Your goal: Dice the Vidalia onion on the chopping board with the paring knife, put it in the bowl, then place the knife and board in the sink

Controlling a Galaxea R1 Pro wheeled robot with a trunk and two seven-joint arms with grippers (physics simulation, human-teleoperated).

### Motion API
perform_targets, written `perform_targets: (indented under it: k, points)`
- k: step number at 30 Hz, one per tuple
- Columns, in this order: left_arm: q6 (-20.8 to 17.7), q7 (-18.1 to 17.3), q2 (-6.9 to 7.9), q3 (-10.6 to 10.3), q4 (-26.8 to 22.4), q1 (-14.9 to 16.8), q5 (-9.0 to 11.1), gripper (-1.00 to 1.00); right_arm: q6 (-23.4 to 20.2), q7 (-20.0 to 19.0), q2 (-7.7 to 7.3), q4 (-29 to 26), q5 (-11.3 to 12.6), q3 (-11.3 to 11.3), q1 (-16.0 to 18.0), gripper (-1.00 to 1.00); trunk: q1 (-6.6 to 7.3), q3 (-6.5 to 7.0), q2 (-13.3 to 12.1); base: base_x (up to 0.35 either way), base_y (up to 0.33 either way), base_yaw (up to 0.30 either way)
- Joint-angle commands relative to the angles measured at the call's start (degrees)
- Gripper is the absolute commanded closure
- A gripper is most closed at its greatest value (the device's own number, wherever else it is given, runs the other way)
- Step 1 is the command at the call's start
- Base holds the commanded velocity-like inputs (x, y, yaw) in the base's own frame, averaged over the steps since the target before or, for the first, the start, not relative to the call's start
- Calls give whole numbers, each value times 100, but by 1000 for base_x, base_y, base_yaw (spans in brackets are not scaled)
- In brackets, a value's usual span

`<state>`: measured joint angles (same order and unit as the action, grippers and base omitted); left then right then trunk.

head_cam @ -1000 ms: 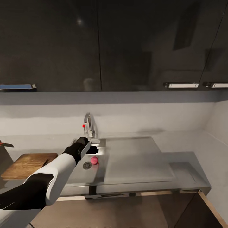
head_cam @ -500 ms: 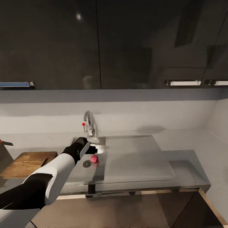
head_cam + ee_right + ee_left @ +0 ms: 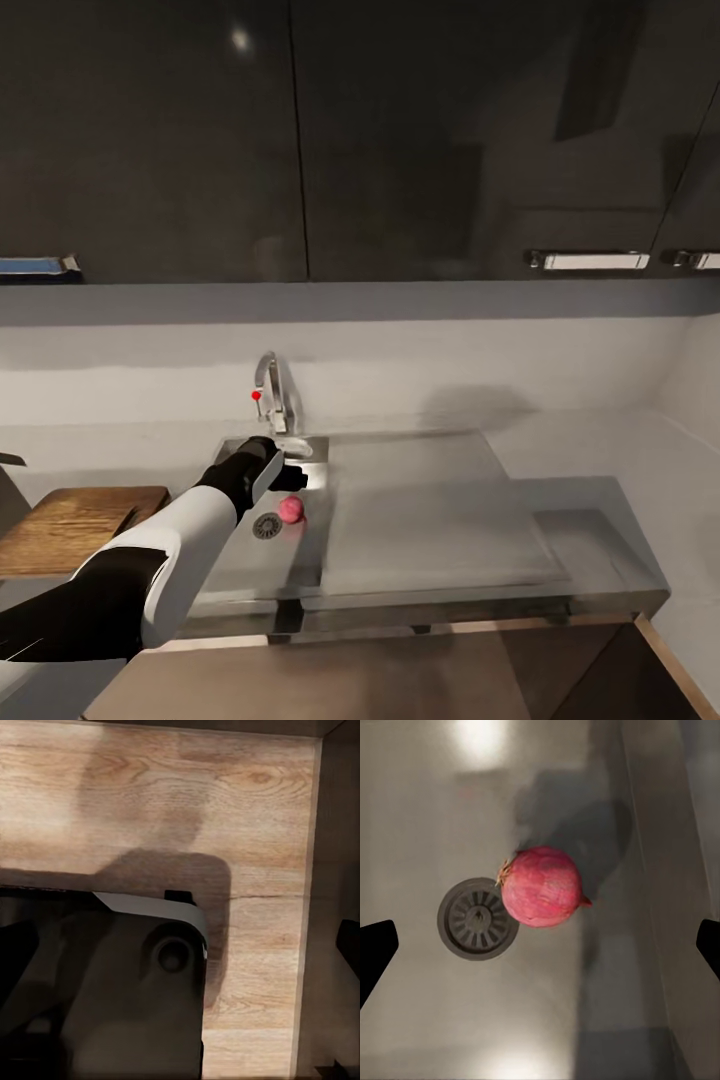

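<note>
The pinkish-red Vidalia onion (image 3: 290, 511) lies on the floor of the steel sink (image 3: 300, 575), right beside the round drain (image 3: 267, 526). My left gripper (image 3: 285, 478) hangs open just above and behind it. In the left wrist view the onion (image 3: 542, 886) sits between the spread fingertips (image 3: 375, 952), untouched. The brown chopping board (image 3: 70, 515) rests on the countertop (image 3: 590, 525) left of the basin. A dark blade tip of the paring knife (image 3: 10, 459) pokes in at the left edge. My right gripper (image 3: 180, 952) is open over wooden floor. The bowl is out of view.
A chrome tap with a red knob (image 3: 270, 395) stands behind the basin, close to my left wrist. The flat drainer (image 3: 430, 500) stretches right of the basin. Dark wall cabinets (image 3: 400, 140) hang overhead. The robot's own base (image 3: 127, 990) shows in the right wrist view.
The head view has shifted slightly, sliding the scene leftward. My left gripper has edged a little closer over the onion, which has stayed by the drain.
</note>
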<state>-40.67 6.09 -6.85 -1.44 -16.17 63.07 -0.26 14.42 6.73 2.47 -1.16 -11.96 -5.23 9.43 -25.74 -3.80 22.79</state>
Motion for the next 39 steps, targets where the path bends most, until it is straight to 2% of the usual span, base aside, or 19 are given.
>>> perform_targets:
  k: [1, 15, 21, 39]
  points:
    - [-28, 15, 0, -15, -1, 4, 0, -100, 6, 23, 8, 5, -60, -48, 5, -100, -4, -13, 13, 27, -9, 0]
    - [-26, 15, 13, -15, 26, 1, 0, -100, -44, 22, 32, 1, -61, -49, 5, -100, -4, -30, 13, 73, -1, 0]
    - [-28, 15, 59, -15, 31, -2, 0, -100, -45, 27, 34, 3, -61, -48, 6, -100, -4, -78, 13, 112, 0, 0]
    - [-27, 15, 70, -15, 139, -4, -2, -100, -45, 25, 34, 6, -60, -48, 6, -100, -4, -242, 13, 55, 0, 0]
